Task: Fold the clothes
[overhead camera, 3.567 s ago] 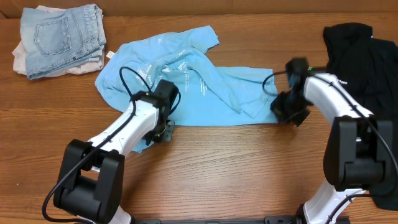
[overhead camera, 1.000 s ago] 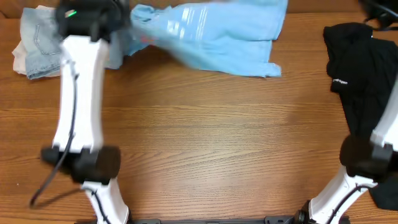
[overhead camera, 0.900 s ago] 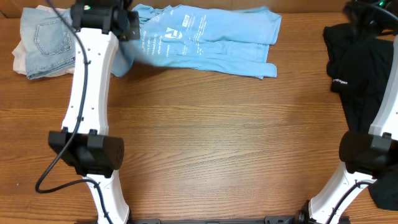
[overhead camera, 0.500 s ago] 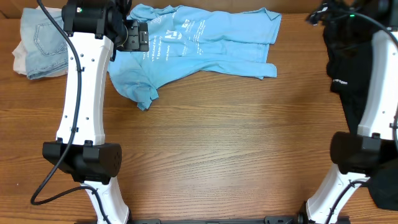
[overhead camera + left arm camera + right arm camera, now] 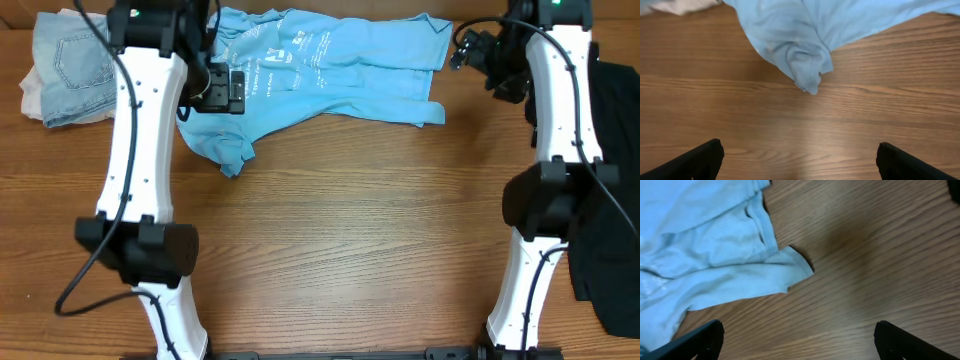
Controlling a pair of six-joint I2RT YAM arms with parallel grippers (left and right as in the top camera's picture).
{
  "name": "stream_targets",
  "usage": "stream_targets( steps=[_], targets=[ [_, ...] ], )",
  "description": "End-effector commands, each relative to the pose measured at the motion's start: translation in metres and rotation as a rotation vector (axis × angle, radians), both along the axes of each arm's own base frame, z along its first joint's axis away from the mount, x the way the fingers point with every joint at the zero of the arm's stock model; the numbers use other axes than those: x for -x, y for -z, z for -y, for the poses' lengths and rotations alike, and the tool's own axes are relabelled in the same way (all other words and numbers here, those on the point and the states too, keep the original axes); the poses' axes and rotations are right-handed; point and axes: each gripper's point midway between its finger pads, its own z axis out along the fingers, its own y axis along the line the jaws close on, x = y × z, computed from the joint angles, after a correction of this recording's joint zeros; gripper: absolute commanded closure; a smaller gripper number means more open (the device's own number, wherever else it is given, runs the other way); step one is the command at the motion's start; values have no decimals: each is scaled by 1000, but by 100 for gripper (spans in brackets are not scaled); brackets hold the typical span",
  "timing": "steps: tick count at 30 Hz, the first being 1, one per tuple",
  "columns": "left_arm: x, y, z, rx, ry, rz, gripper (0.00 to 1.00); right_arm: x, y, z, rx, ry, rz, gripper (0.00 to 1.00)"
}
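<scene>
Item 1: light blue T-shirt (image 5: pixel 330 60). It is laid crumpled along the far edge of the wooden surface (image 5: pixel 350 230), left of centre, with white lettering turned upward. One bunched corner is trailed toward the near left; in the left wrist view it is seen as a rumpled point on bare wood. A hemmed corner at the garment's right end is seen lying flat in the right wrist view.

Item 2: black shirt (image 5: pixel 612 160). It is heaped at the right edge of the surface, well apart from the T-shirt and partly hidden behind the right arm.

Item 3: left end effector (image 5: pixel 220 88). It is held over the left part of the T-shirt. Its dark fingers (image 5: pixel 695 160) are spread wide, nothing is gripped, and only wood is seen between them.

Item 4: right end effector (image 5: pixel 478 52). It is positioned just beside the T-shirt's right end. Its jaws are likewise fully parted and nothing is held.

Item 5: folded jeans (image 5: pixel 85 60). They are stacked on a pale garment (image 5: pixel 32 95) at the far left corner
</scene>
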Motion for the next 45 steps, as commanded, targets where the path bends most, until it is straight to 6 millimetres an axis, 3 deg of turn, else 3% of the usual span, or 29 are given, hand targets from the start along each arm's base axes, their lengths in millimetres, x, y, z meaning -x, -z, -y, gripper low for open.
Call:
stream_targets(
  steps=[1, 8, 14, 19, 24, 31, 35, 45],
  targets=[
    [-6, 45, 3, 19, -99, -118, 0, -4, 2, 6, 21, 9, 8, 0],
    [0, 126, 4, -11, -206, -335, 0, -17, 0, 19, 94, 28, 59, 0],
    [-8, 165, 17, -25, -373, -343, 0, -25, -2, 20, 97, 30, 90, 0],
    [-15, 169, 20, -38, -542, -295, 0, -25, -2, 20, 98, 30, 91, 0],
    [-15, 173, 12, -105, -563, -269, 0, -25, -2, 20, 98, 30, 90, 0],
    [-14, 196, 1, -160, -568, -252, 5, -24, -2, 21, 103, 27, 88, 0],
    [-17, 192, -6, -181, -572, -233, 14, -23, -1, 24, 119, 31, 84, 0],
    [-32, 159, -6, -159, -526, -177, 13, -24, -2, 24, 119, 32, 88, 0]
  ],
)
